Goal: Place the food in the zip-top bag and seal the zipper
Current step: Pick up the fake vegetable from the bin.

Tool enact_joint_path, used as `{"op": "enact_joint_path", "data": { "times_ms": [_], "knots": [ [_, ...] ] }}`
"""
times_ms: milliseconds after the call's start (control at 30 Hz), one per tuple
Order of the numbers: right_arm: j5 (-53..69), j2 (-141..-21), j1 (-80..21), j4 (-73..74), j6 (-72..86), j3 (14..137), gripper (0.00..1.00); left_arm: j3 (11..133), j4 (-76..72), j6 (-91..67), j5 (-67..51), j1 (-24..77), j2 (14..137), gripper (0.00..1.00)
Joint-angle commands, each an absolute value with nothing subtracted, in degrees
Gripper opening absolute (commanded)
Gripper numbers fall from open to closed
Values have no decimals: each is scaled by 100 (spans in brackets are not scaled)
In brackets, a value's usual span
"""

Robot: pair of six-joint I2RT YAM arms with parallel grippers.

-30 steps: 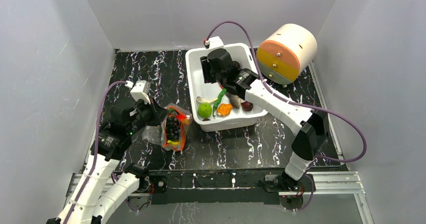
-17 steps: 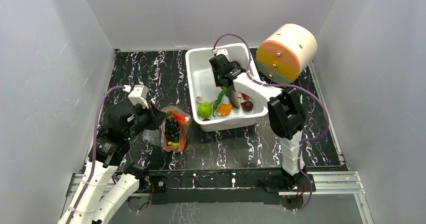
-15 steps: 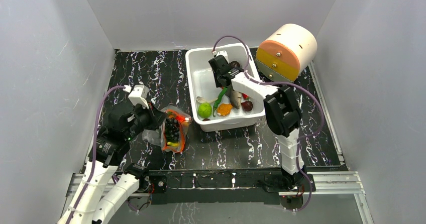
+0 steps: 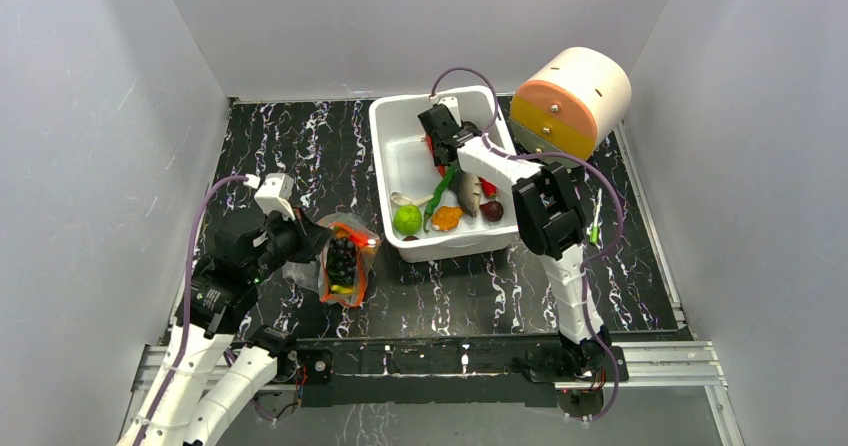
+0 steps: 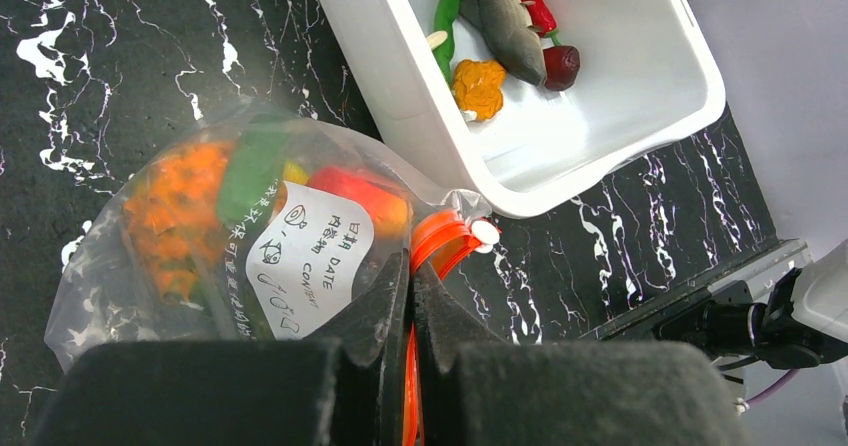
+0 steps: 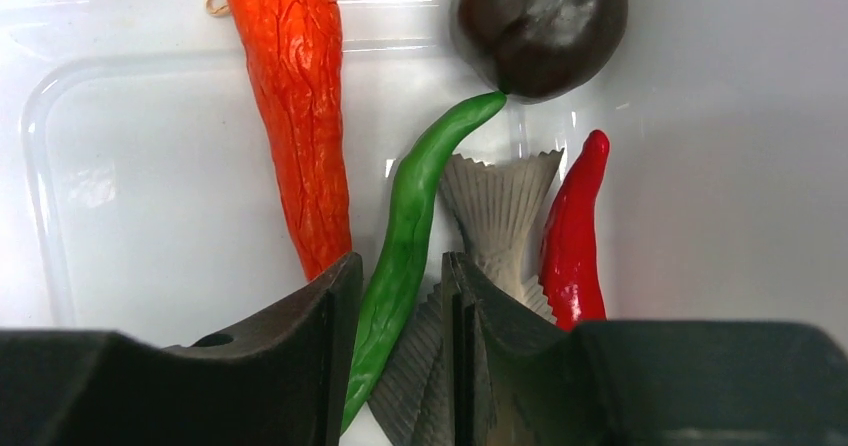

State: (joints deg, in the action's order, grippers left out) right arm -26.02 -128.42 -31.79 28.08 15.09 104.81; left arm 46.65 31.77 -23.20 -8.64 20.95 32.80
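L gripper [image 5: 410,266] clenched on bag's [image 5: 150,266] orange zipper [image 5: 440,236]. R gripper [image 6: 398,266] part-open, astride green pepper [image 6: 420,186] in bin [image 6: 150,166]; small gap one side.

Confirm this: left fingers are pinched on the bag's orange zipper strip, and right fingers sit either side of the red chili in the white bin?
Not the red chili. The right wrist view shows the right fingers either side of the green pepper in the white bin; the red chili lies outside them. The left fingers are pinched on the orange zipper strip of the bag.
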Motion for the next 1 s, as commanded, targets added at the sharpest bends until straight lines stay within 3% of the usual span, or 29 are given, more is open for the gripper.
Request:
{"op": "enact_joint_path", "data": {
  "times_ms": [0,700,967],
  "knots": [
    [-2710,-12988,-3111,2500,1460,10808,34,4643,3127,-2399,-900,2092,3193,0],
    [-1640,-13561,-2847,2187,1104,11081,30,4925,3094,-2392,-932,2094,3594,0],
    [-1380,-13372,-2838,2631,1081,11696,49,5016,3138,-2350,-840,2091,3583,0]
  ]
}}
